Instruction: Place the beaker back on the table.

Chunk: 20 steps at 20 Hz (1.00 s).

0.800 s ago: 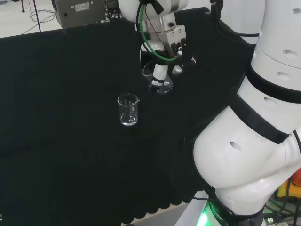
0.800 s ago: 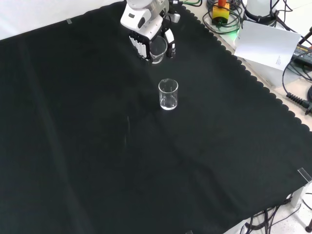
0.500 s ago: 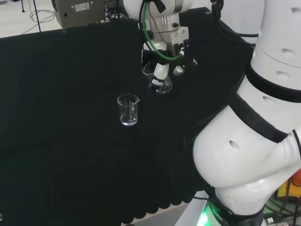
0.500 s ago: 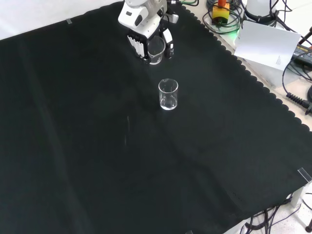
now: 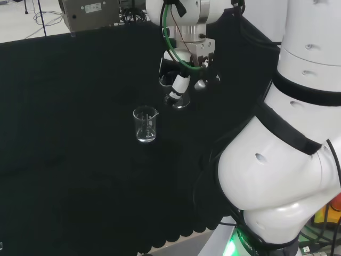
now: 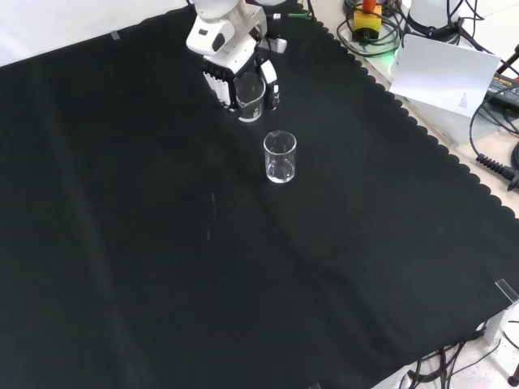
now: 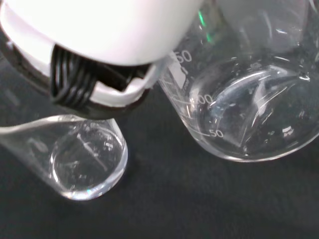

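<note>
Beaker (image 6: 250,101) position: held upright between the curled fingers and thumb of the hand (image 6: 231,57), near the far edge of the black cloth (image 6: 162,267) in the front view. Whether its base touches the cloth cannot be determined. A second beaker (image 6: 280,156) stands upright on the cloth, nearer the camera and apart from the hand. In the wrist view the held beaker appears close and large.

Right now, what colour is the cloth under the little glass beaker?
Black. The cloth under the standing clear glass beaker shows best in the front view.
</note>
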{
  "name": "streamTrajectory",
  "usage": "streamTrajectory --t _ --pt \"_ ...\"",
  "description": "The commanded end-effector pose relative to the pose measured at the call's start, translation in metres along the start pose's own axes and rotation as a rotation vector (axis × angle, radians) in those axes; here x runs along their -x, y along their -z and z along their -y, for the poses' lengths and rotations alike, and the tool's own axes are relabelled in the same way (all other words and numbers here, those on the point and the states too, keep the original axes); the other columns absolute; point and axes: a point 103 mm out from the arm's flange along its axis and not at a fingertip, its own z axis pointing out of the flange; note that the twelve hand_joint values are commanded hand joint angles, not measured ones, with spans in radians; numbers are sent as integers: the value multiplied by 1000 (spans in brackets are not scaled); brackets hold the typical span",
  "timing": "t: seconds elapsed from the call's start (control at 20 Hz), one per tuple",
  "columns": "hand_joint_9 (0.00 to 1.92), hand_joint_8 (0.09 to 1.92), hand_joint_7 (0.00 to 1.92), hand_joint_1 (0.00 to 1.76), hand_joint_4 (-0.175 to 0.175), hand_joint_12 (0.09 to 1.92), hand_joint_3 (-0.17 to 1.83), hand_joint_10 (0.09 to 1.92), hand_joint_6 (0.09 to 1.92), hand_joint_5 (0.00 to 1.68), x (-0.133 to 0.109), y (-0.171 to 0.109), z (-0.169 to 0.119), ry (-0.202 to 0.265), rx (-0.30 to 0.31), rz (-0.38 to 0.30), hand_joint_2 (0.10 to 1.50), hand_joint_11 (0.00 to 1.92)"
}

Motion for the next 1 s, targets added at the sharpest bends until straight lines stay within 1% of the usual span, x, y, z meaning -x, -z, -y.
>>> streamTrajectory --t 0.05,0.3,0.45,0.6,0.8,0.9,1.0 --pt "1684 592 1303 1440 -175 534 704 87 385 1413 15 -14 -36 21 67 -58 556 1484" --pt "1682 598 1300 1440 -175 533 701 87 387 1411 20 -24 -58 39 95 -101 559 1481" --pt "1680 601 1299 1440 -175 534 698 87 388 1410 23 -32 -68 46 129 -134 561 1480" --pt "1678 604 1298 1440 -175 534 695 87 390 1408 26 -37 -76 48 166 -170 563 1479" --pt "1676 607 1297 1439 -175 535 691 87 391 1406 28 -43 -85 63 207 -189 565 1478" --pt "1676 608 1295 1439 -175 536 689 87 392 1405 28 -47 -88 64 224 -213 567 1478" --pt "1674 609 1294 1439 -175 536 686 87 393 1404 28 -50 -91 72 230 -222 569 1477"
